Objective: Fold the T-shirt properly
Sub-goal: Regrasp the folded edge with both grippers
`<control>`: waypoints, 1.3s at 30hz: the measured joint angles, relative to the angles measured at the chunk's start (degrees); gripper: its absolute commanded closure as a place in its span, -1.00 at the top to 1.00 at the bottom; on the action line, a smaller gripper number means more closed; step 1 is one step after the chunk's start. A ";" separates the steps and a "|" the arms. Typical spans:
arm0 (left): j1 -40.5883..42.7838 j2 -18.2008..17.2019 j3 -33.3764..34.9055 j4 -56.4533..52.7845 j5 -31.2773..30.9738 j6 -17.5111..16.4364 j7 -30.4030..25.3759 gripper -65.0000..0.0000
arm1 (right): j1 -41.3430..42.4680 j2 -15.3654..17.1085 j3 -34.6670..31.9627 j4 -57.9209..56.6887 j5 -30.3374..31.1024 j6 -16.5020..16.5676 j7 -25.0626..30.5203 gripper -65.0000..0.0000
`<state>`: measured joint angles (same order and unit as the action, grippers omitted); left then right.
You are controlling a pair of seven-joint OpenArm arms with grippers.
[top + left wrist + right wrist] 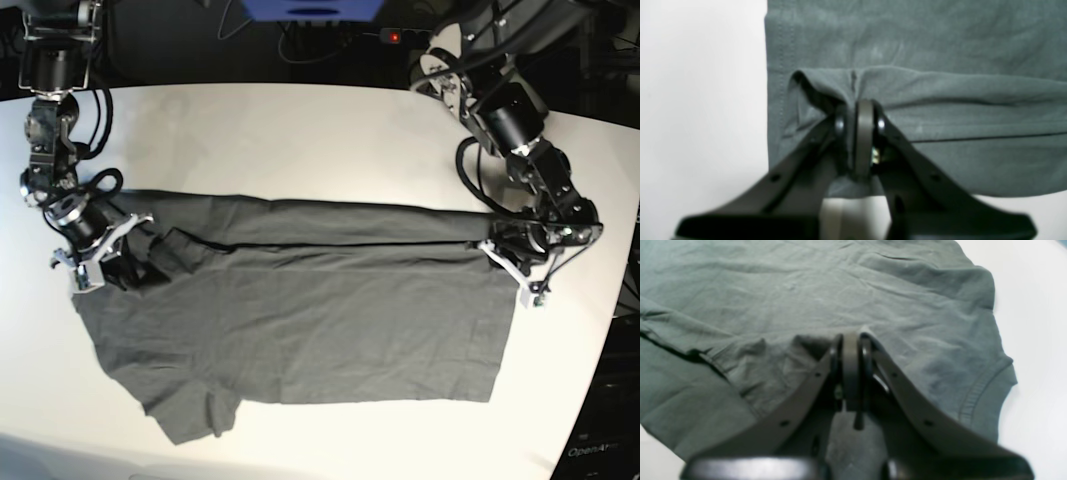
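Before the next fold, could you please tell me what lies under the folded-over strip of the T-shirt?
Under the strip along the far edge of the T-shirt lies more of its own grey cloth, resting on the white table. Whatever lies beneath those layers is covered and cannot be seen.

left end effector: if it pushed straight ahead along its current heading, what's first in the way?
The T-shirt itself. The left end effector is shut on a pinched fold near the hem corner, and ahead of its tips only more grey cloth lies flat on the white table. Nothing else shows in that line, though depth is hard to judge.
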<state>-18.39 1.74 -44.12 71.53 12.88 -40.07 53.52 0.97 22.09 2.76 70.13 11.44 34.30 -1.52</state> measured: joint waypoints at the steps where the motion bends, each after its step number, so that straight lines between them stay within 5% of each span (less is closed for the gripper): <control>1: 0.00 0.02 0.00 0.00 0.00 0.00 -0.02 -0.90 | 0.00 0.00 0.00 0.00 0.00 0.00 0.00 -0.99; 18: -2.73 0.17 -4.85 0.15 0.22 0.00 0.46 -0.90 | 0.46 0.15 0.00 0.00 0.00 0.02 -0.02 -0.99; 28: -3.89 4.72 -4.85 6.19 0.26 0.22 0.66 -0.90 | 0.48 0.13 0.00 0.00 0.00 0.02 -0.13 -0.99; 39: -6.78 4.72 -6.25 8.31 0.02 0.20 2.82 -0.90 | 2.10 0.31 -0.02 0.00 -0.61 1.31 -0.52 -0.99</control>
<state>-25.17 6.46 -50.37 79.83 12.91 -39.88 56.34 3.07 22.39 2.74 70.13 10.83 35.62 -2.04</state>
